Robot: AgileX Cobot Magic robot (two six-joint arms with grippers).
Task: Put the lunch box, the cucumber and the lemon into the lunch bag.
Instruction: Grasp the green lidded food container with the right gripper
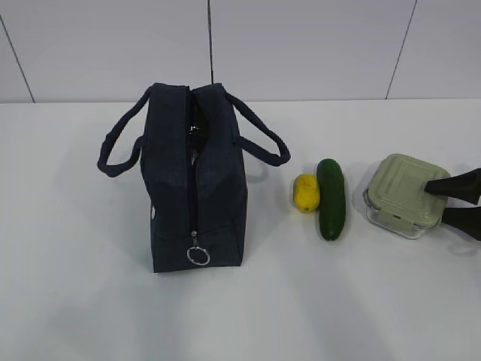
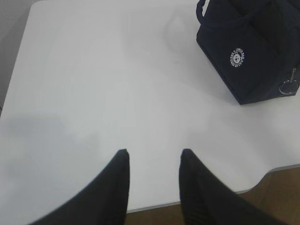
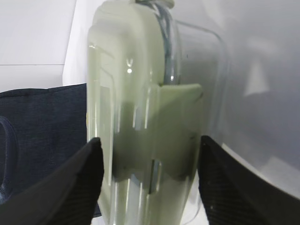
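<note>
My right gripper (image 3: 147, 178) straddles the lunch box (image 1: 404, 194), fingers flanking lid and glass, though I can't tell if they're clamped; slick glass could slip, or the box could snag the narrow slit in the lunch bag (image 1: 194, 180); pale green lid, clear rounded walls; left gripper (image 2: 153, 159) gapes empty.

Navy lunch bag (image 1: 192, 188), yellow lemon (image 1: 305, 192), dark green cucumber (image 1: 331, 198).

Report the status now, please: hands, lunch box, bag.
Right hand straddles the clear glass lunch box with pale green lid, grip unconfirmed. Left hand open, idle. Dark navy fabric lunch bag partly unzipped; nothing in between but lemon and cucumber.
</note>
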